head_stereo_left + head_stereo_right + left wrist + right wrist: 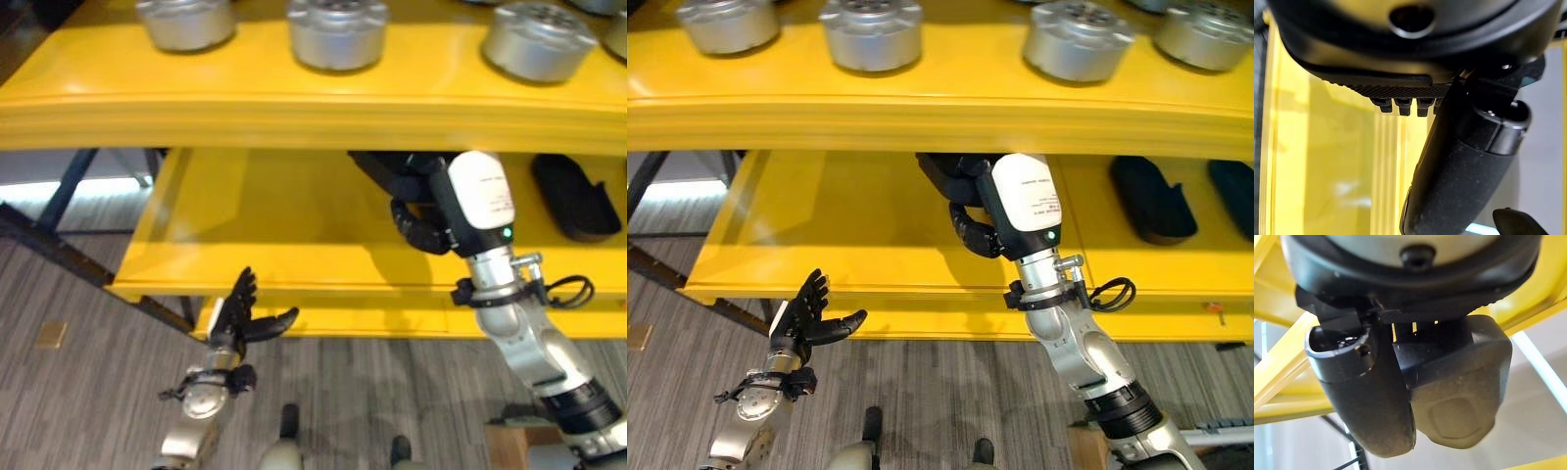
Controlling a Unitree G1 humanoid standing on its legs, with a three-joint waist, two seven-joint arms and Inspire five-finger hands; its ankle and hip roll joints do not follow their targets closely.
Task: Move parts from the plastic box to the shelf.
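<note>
- My right hand (955, 186) reaches under the shelf's (921, 122) top board, fingers curled around a dark part (1459, 391) over the lower board.
- My left hand (240, 313) hangs below the shelf's front edge, fingers spread, holding nothing.
- Silver round parts (338, 34) line the top board.

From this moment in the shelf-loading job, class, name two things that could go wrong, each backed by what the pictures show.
1. The right hand reaches into the lower shelf holding a black part; lifting carelessly could strike the upper shelf just above it.
2. A knock could jostle the silver parts standing near that shelf's front edge.
The left hand hangs open below, unable to catch anything.
</note>
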